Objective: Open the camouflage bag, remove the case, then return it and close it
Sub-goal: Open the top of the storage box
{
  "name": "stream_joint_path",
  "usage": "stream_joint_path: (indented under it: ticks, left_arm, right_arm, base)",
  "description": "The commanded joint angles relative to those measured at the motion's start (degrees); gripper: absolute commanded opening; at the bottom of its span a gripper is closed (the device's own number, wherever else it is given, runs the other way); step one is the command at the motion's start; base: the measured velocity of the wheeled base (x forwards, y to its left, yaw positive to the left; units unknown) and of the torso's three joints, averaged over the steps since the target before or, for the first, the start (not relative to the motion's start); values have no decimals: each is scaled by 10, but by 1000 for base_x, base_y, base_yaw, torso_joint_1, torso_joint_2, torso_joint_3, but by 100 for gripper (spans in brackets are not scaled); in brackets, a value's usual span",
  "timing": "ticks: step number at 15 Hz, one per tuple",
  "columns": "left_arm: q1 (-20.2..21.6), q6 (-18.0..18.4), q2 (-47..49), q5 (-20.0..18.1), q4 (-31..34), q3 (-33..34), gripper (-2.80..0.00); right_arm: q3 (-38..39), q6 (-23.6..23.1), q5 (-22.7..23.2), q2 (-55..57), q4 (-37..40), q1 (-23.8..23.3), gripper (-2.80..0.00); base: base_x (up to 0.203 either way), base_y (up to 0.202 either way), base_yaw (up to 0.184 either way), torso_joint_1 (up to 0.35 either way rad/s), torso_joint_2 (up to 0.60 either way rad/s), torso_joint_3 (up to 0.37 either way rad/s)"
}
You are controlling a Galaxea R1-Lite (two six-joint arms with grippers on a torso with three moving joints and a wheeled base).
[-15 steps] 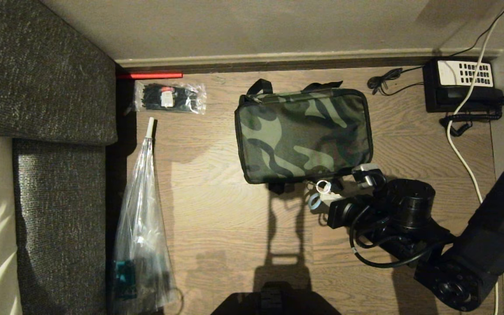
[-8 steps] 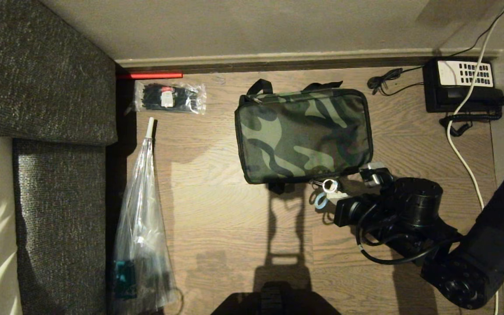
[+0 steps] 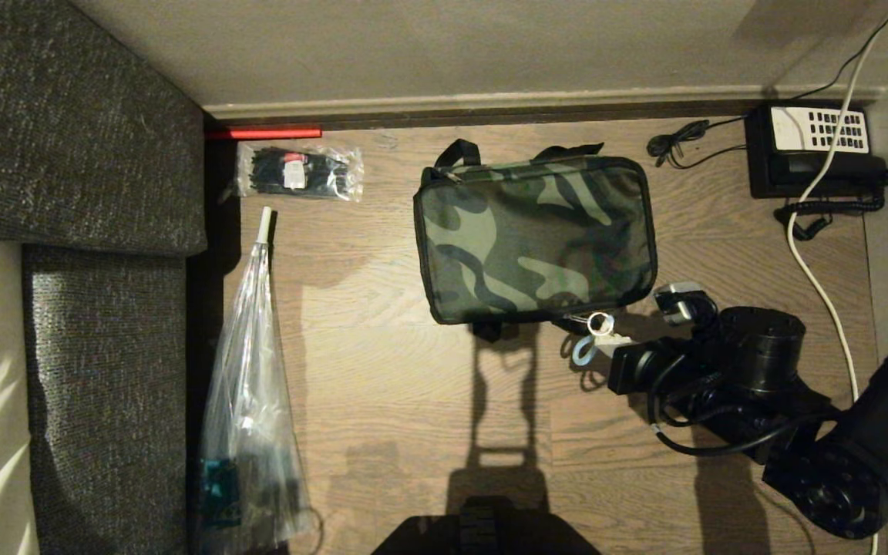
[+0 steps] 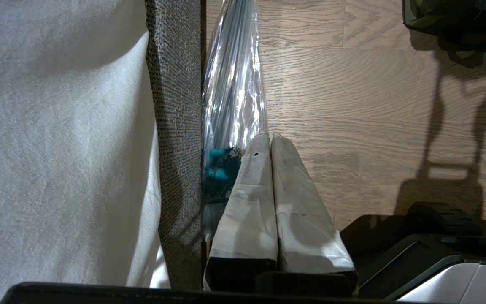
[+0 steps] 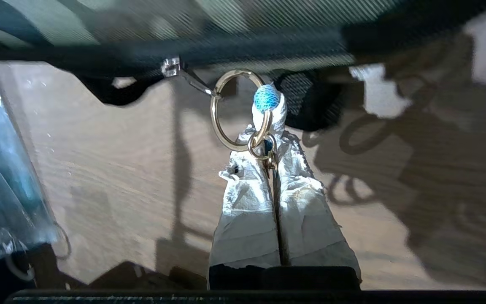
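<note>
My right tool [image 3: 606, 337], clamped tight on the gold ring [image 5: 238, 110] of the zipper pull, is at the near right corner of the closed camouflage bag [image 3: 534, 237] on the wooden floor [image 3: 382, 370], so I judge the opening step is under way, and next comes a steady pull along the zipper track around that corner.

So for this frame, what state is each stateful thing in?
camouflage bag: zipped, lid down, flat on the floor.
zipper ring: pinched by the right gripper.
left gripper: shut, empty, beside the sofa.
clear plastic packet: closed.
telephone: handset in its cradle.
</note>
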Motion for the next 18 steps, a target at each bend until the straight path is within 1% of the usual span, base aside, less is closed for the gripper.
stream_joint_path:
  ticks: [1,4,9,13,16,18]
  left_arm:
    - [0,0,0,0,0,0,-280]
    - [0,0,0,0,0,0,-280]
    - [0,0,0,0,0,0,-280]
    - [1,0,0,0,0,0,-280]
    - [1,0,0,0,0,0,-280]
    - [0,0,0,0,0,0,-280]
  right_arm:
    - [3,0,5,-9,15,-20,-280]
    - [4,-1,10,-12,18,-42,-280]
    - [3,-4,41,-16,26,-81,-280]
    - [3,-4,67,-24,49,-120,-280]
    - [0,-4,72,-29,66,-138,-280]
    - [-3,-4,91,-35,76,-153,-280]
  base:
    - [0,0,0,0,0,0]
    - [0,0,0,0,0,0]
    - [0,0,0,0,0,0]
    - [0,0,0,0,0,0]
    - [0,0,0,0,0,0]
    - [0,0,0,0,0,0]
